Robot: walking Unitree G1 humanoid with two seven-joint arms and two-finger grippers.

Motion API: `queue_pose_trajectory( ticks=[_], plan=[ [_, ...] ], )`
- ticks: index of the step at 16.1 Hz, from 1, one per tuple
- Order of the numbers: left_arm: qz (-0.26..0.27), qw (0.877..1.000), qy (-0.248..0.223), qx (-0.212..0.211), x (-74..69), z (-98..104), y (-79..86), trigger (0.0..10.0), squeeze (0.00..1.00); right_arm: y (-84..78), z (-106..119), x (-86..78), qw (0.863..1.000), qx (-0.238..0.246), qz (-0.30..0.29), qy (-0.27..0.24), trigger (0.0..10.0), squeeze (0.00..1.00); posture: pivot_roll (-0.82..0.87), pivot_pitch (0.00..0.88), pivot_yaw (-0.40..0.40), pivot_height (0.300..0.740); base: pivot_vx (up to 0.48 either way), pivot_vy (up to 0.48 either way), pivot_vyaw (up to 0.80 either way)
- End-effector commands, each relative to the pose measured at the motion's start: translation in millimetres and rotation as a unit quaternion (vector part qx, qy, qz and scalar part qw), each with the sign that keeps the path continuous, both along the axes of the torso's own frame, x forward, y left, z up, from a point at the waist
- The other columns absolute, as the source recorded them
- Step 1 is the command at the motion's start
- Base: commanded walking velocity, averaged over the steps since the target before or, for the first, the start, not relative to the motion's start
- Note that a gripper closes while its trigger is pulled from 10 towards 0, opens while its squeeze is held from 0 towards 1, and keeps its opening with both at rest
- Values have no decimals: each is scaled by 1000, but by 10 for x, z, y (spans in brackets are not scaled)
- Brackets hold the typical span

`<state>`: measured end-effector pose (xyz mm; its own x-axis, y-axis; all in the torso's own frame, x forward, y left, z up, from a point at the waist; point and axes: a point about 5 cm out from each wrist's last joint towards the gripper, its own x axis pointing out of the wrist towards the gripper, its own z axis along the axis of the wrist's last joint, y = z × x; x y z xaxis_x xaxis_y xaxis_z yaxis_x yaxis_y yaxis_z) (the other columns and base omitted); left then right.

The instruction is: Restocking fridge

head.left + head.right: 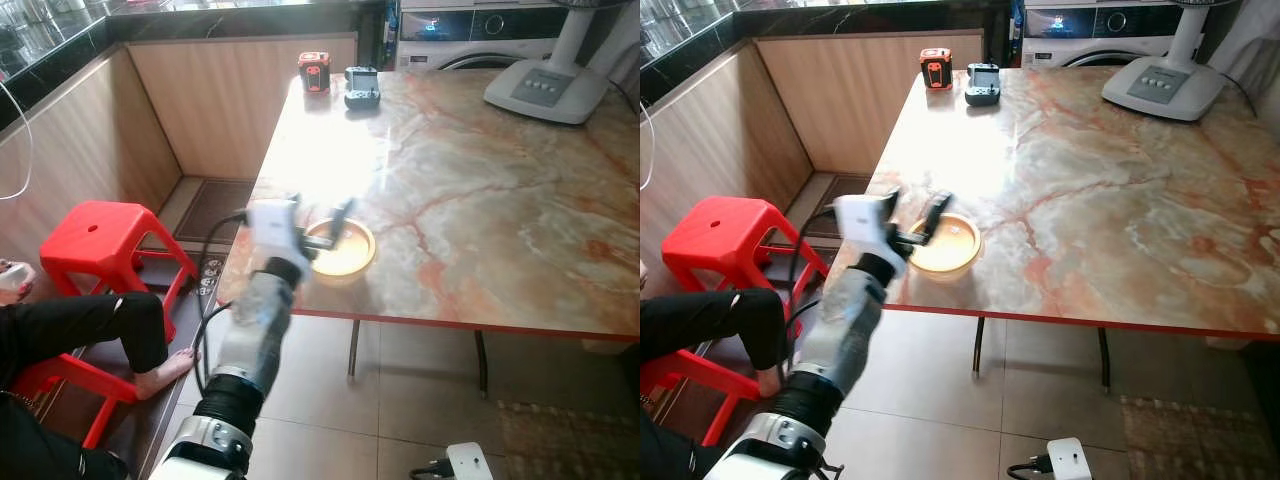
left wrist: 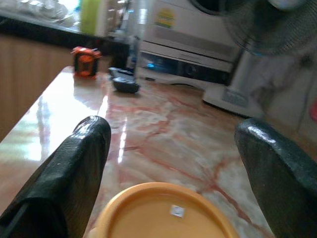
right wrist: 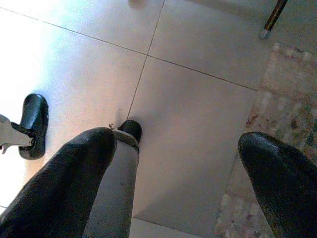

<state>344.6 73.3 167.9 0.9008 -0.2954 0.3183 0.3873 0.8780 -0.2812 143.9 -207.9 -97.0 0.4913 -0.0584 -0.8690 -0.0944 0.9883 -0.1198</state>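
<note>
A shallow yellow bowl [image 1: 347, 256] sits near the front left edge of the marble table [image 1: 480, 200]. My left gripper [image 1: 322, 214] is open well above the level of the bowl's rim. In the left wrist view the bowl [image 2: 166, 213] lies low between the two fingers [image 2: 84, 163], empty except for a small sticker. My right gripper [image 3: 178, 163] hangs open over the tiled floor, holding nothing.
At the table's far end are an orange device [image 1: 314, 71], a dark controller [image 1: 362, 86] and a white fan base [image 1: 545, 90]. A red stool [image 1: 95, 240] and a seated person's leg [image 1: 90, 320] are to the left. The white housing of my right gripper is above the floor.
</note>
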Motion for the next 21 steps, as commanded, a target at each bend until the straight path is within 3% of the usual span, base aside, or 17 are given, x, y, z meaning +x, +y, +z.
queue_pose_trajectory(
  ticks=[1, 3, 5, 6, 7, 14, 21],
  plan=[
    [6, 1000, 7, -30, 11, 34, 83, 10000, 1000, 31, -13, -24, 1000, 3, 2, 1, 10000, 0, 12, 72, 65, 740, 0, 0, 0],
    [4, 1000, 19, -23, 6, 15, 146, 10000, 1000, 31, -12, -19, 1000, 2, 2, 1, 10000, 0, 14, 72, 67, 740, 0, 0, 0],
    [14, 997, 56, -52, 28, -86, 253, 10000, 1000, 36, -11, -15, 1000, 3, 1, 0, 10000, 0, 9, 73, 70, 740, 0, 0, 0],
    [15, 994, 80, -71, 41, -146, 304, 10000, 882, 39, -10, -11, 1000, 3, 3, 0, 10000, 0, 11, 74, 68, 740, 0, 0, 0],
    [10, 992, 97, -79, 49, -198, 332, 10000, 0, 41, -8, -6, 1000, 3, 7, -1, 10000, 0, 15, 73, 65, 740, 0, 0, 0],
    [-39, 973, 171, -151, 72, -438, 460, 10000, 0, 50, 6, 30, 1000, 0, 28, -6, 10000, 0, 9, 68, 67, 740, 0, 0, 0],
    [-62, 966, 197, -155, 111, -548, 397, 10000, 0, 32, 13, 43, 1000, -6, 23, -8, 10000, 0, 1, 68, 63, 740, 0, 0, 0]
  ],
)
